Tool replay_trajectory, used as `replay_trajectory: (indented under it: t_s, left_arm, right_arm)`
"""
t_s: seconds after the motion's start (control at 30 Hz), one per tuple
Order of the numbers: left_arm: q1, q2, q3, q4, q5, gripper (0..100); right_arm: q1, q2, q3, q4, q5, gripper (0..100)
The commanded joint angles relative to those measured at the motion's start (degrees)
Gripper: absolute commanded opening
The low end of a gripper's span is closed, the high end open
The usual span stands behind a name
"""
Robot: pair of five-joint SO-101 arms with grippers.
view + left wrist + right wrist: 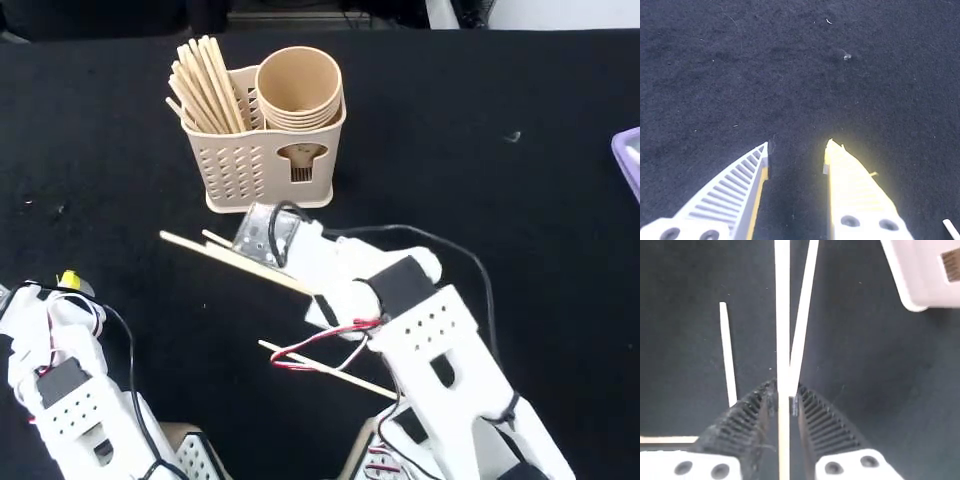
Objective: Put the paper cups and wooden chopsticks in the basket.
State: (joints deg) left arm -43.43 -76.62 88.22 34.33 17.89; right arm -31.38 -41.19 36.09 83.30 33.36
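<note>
A beige slotted basket [262,165] stands at the back middle of the black table, with stacked paper cups [299,88] and several wooden chopsticks [205,85] upright in it. Just in front of it my right gripper [258,248] is raised above the table, shut on two wooden chopsticks [783,330] that run out past its fingertips [765,395]. A third chopstick [727,355] lies loose beside them. Another chopstick [330,370] lies under the right arm. My left gripper [796,150] hangs open over bare cloth at the front left, holding nothing.
A corner of the basket [922,275] shows close to the right gripper. A purple object [628,160] sits at the table's right edge. Red and black cables [320,350] loop off the right arm. Open cloth lies left and right of the basket.
</note>
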Motion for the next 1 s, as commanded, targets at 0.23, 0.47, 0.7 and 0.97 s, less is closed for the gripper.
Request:
replay_trajectory:
  t_s: [0.23,0.47,0.7,0.97]
  left_arm:
    - [0.7,-0.8,-3.0,-1.1,-0.2,19]
    - [0.7,-0.8,-3.0,-1.1,-0.2,19]
    - [0.7,-0.8,-3.0,-1.0,-0.2,19]
    - [0.7,-0.8,-3.0,-1.1,-0.2,19]
  right_arm:
    - [-1.7,-1.2,-18.2,3.7,-7.4,1.0]
    - [-1.7,-1.0,-24.4,0.8,-12.0,1.0]
    - [-1.7,-1.1,-17.2,-18.7,-19.5,1.1]
    - [-1.9,-1.2,-10.8,-29.7,-21.0,1.1]
